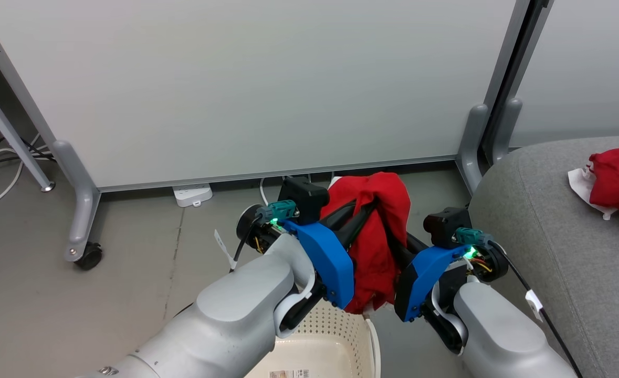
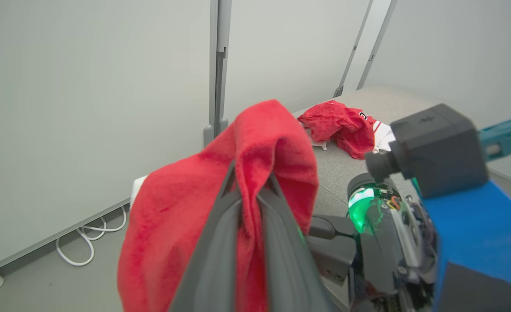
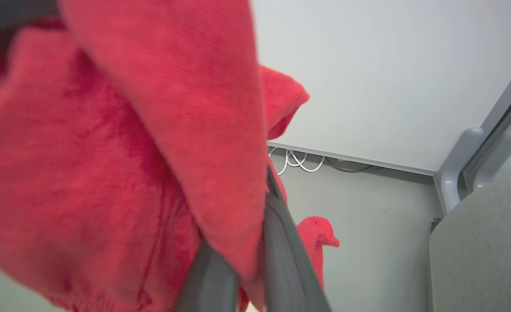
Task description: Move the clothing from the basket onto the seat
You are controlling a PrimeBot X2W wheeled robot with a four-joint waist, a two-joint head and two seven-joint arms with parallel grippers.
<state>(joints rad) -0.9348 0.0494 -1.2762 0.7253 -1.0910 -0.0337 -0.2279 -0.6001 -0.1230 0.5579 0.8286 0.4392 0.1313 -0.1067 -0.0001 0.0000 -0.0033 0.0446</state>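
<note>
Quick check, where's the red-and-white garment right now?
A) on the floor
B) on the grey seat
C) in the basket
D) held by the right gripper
B: the red-and-white garment lies on the grey seat, while the left gripper and right gripper are both shut on the plain red garment above the basket.

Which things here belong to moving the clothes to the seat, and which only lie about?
For the job: plain red garment, gripped by left gripper and right gripper; red-and-white garment, lying on the seat; basket.
Just lying about: power strip, white cables, wheeled partition.
</note>
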